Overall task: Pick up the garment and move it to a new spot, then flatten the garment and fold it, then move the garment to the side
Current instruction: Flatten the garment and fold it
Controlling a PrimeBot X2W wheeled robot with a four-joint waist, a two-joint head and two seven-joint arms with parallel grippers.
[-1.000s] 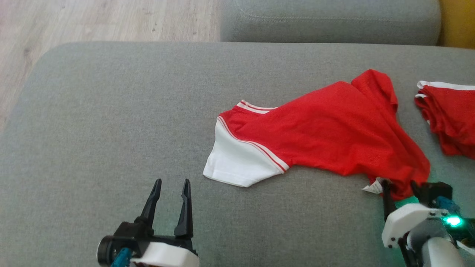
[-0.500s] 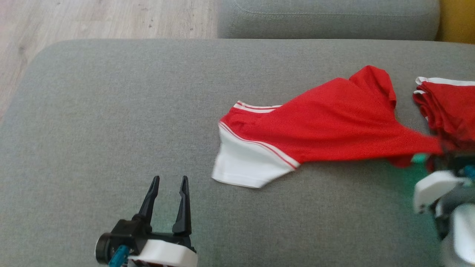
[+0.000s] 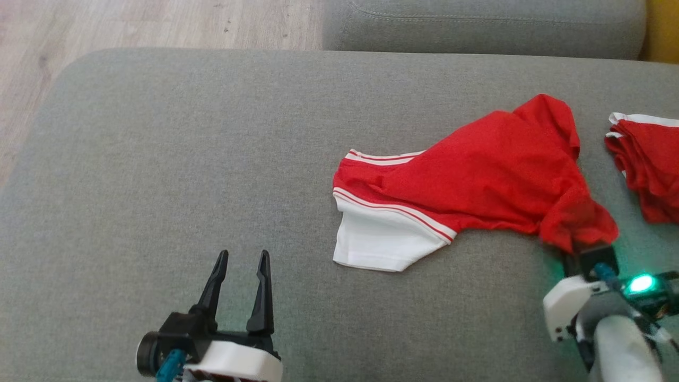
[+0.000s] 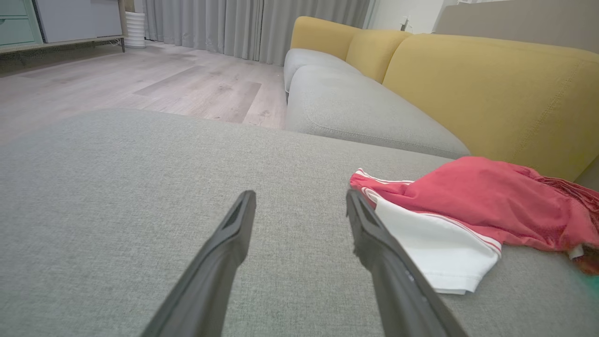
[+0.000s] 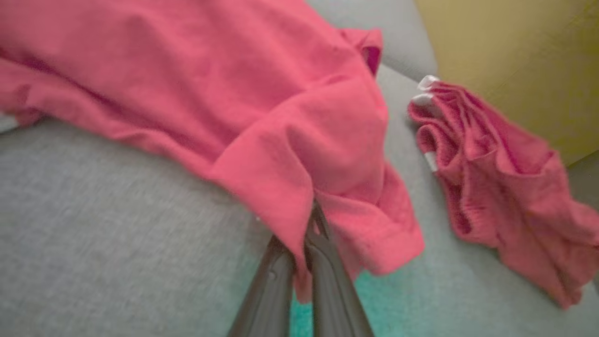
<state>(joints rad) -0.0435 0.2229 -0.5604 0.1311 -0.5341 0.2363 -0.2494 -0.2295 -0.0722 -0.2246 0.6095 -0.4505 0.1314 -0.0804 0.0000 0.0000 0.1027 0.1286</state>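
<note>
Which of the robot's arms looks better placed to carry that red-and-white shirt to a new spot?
The right. The right gripper is shut on the near edge of the garment, with cloth bunched between its fingers. The left gripper stands open over the bare grey cushion, apart from the garment.

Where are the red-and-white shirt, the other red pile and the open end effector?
red-and-white shirt (image 3: 493, 170): head view, middle of its red body.
other red pile (image 3: 650, 175): head view, middle of the bunched cloth.
left end effector (image 3: 244, 257): head view, midway between its two fingertips.
</note>
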